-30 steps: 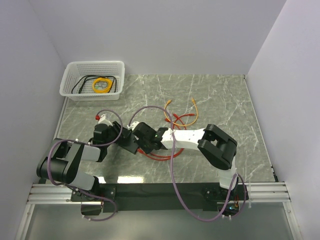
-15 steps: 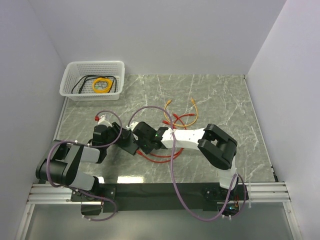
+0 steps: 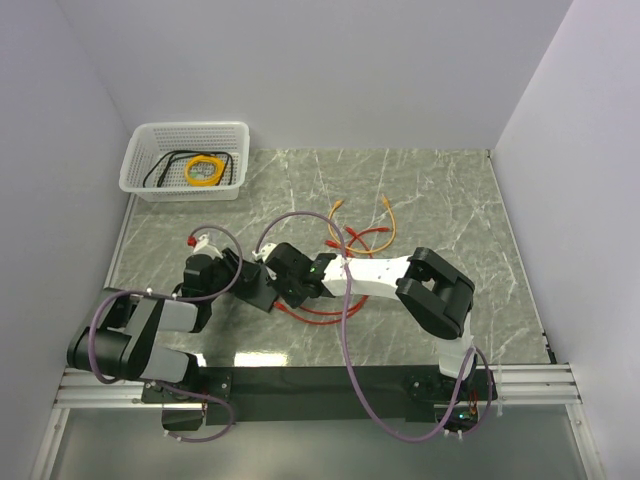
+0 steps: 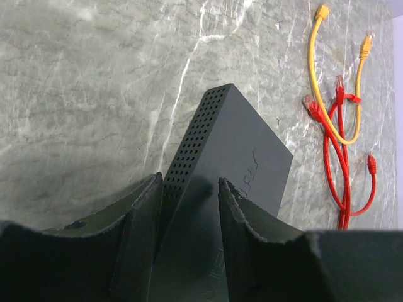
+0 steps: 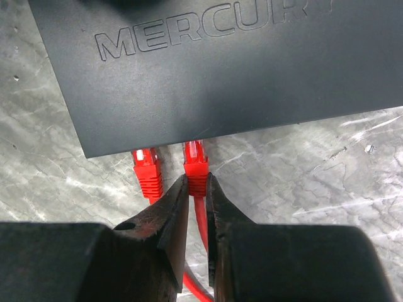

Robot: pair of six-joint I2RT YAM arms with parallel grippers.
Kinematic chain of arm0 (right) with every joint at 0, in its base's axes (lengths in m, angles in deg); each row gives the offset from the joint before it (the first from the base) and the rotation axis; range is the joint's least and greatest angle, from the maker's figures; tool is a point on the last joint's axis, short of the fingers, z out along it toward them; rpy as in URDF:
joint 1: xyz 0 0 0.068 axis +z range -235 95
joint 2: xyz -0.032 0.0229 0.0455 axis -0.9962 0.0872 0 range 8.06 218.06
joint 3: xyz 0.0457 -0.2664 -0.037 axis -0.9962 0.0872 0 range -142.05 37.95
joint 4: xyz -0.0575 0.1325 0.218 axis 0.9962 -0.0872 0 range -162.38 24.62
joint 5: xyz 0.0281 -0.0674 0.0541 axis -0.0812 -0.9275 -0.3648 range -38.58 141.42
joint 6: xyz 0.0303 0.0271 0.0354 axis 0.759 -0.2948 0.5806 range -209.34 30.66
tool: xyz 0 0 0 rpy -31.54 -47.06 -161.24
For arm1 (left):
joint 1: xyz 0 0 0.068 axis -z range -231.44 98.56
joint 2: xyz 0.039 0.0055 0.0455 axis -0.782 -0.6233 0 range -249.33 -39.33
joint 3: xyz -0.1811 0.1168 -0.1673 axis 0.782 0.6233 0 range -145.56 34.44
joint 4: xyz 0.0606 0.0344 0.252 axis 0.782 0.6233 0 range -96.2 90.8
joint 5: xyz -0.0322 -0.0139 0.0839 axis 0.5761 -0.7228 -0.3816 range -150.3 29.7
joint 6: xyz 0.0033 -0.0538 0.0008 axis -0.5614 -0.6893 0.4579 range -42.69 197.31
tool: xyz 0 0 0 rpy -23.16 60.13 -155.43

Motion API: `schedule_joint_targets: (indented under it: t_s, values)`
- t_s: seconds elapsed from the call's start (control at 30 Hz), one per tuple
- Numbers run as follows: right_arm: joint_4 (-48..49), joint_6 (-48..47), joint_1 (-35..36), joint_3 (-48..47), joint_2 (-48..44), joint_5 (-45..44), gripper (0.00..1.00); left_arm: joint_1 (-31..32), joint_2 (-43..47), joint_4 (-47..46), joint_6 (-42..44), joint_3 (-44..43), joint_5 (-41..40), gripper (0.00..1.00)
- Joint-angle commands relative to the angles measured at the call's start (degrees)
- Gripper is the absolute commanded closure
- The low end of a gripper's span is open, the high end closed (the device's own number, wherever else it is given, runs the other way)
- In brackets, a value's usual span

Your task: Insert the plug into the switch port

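Note:
The flat matte-black switch box (image 4: 239,145) lies left of the table's middle (image 3: 256,287). My left gripper (image 4: 189,189) is shut on its near end, with one finger on each side. It also shows in the top view (image 3: 236,270). My right gripper (image 5: 196,180) is shut on the red plug (image 5: 196,165) by its ribbed boot. The plug's clear tip sits at the box's (image 5: 220,69) near edge, where the ports are hidden beneath the rim. A second red plug (image 5: 146,171) sits at the same edge just to the left. The right gripper meets the box from the right (image 3: 284,280).
Loose red cords (image 3: 350,240) and an orange-yellow cord (image 3: 388,225) lie behind the right arm; both also show in the left wrist view, the red cords (image 4: 343,163) and the orange-yellow cord (image 4: 313,75). A white mesh basket (image 3: 140,165) at the back left holds a yellow coil (image 3: 204,170) and black cord.
My right gripper has stayed still with the red plug, at the box's edge. The left gripper and the box have shifted slightly left.

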Motion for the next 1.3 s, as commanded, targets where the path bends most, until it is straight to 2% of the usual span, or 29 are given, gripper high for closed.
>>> schedule_joint_targets:
  t_s: [0.0, 0.4, 0.8, 0.97, 1.07, 1.27]
  values:
    - [12.8, -0.1, -0.5, -2.5, -1.0, -1.5, 1.0, 1.5, 2.0, -0.6, -2.9, 1.2, 7.1, 0.55]
    - [15.1, -0.4, -0.6, -2.6, -1.3, -0.4, 1.0, 4.7, 2.0, -1.5, -4.7, 2.7, 5.8, 0.57]
    - [14.6, -1.6, -1.0, -11.5, 2.4, -0.7, 1.0, 9.3, -0.3, -3.9, -6.4, 2.8, 4.0, 0.59]
    - [15.0, -2.3, -1.1, -17.0, 4.6, 2.6, 1.0, 10.3, -1.6, -6.1, -6.6, 3.3, 4.0, 0.59]
    - [19.1, -2.5, -1.1, -17.4, 5.2, 4.3, 1.0, 10.5, -2.0, -6.5, -6.5, 3.3, 4.4, 0.59]
    - [29.7, -3.2, -1.6, -10.1, 1.7, 6.6, 1.0, 10.6, -0.8, -5.2, -5.1, 3.3, 4.7, 0.59]
